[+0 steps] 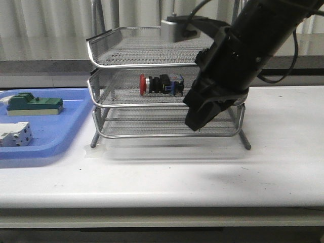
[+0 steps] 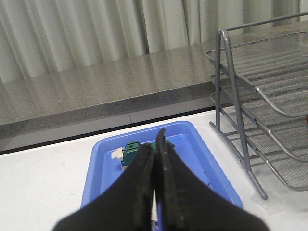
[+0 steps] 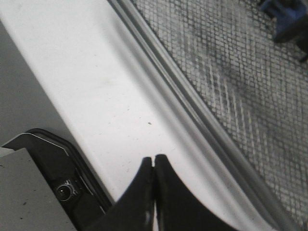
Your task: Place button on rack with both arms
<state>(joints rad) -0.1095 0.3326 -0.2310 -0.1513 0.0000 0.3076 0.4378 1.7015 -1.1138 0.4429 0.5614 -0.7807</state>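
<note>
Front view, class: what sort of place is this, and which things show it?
Probably a robot test bench, not a home or office: a black robot arm works over a plain white table, with electrical parts sorted in a blue tray and a button on a wire rack.

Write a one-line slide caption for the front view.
Red-capped button lies on the rack's middle tier; the right pincer, shut and empty, hangs in front of the rack.

Black robot arm, bulky and matte

The right arm (image 1: 238,55) carries black cables (image 1: 283,71) and a silver-grey block (image 1: 174,29); tapered black fingers (image 2: 139,192).
</note>
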